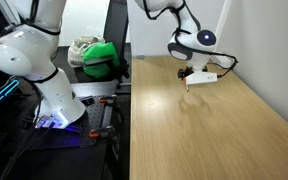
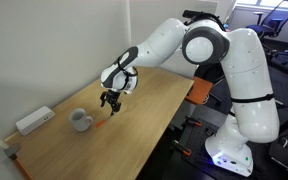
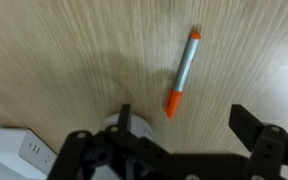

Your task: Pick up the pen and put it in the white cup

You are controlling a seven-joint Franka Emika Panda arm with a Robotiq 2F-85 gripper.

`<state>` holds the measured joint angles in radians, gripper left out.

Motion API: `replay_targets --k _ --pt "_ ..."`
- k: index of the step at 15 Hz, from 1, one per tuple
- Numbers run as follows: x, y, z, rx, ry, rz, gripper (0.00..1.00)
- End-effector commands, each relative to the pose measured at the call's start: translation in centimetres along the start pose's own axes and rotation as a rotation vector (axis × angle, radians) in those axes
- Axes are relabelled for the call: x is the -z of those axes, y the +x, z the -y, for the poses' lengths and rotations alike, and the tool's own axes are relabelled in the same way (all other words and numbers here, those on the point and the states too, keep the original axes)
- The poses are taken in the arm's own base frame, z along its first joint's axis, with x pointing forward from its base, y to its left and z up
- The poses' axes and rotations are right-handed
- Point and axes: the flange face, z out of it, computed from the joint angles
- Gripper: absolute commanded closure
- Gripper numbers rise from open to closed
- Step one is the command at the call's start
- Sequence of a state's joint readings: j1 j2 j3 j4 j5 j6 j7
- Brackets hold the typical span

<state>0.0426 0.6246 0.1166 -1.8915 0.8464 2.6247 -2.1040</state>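
Starting in an exterior view from behind the base: the arm reaches out to the far end of the wooden table (image 1: 209, 135). The gripper (image 1: 188, 82) points down just above the tabletop. The white wrist camera on the hand sits right beside it. From here the pen is too small to pick out, and I cannot tell how the jaws stand.

In an exterior view from the other end, the picture is clearer. The gripper (image 2: 110, 106) hangs over the table (image 2: 159, 95) with its fingers spread apart and nothing between them. The white cup (image 2: 79, 120) stands upright on the wood, near the gripper on the side towards the wall. A thin orange streak, the pen (image 2: 100, 125), lies on the table between the cup and the spot below the gripper. A white block (image 2: 34, 120) sits further along, close to the wall.

Now the wrist view, looking straight down. The pen (image 3: 183, 72) lies flat on the wood grain (image 3: 64, 50). It has a grey barrel with orange at both ends and sits a little off vertical in the frame. The gripper (image 3: 184, 128) is wide open, one dark finger (image 3: 124, 120) on one side and the other at the far side. The pen's fatter orange end sits in line with the gap, untouched. The white block (image 3: 14, 155) shows in the lower corner, with sockets on its face.
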Motion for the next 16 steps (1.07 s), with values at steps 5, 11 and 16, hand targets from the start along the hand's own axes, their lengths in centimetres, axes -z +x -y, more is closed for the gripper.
replay_targets --k 5,11,16 --pt "-2.2 0.4 -1.5 -0.062 0.034 0.124 0.00" --pt "-3.9 0.9 -1.9 -0.073 0.074 0.199 0.03" --pt "-5.2 1.1 -1.8 -0.071 0.092 0.234 0.30"
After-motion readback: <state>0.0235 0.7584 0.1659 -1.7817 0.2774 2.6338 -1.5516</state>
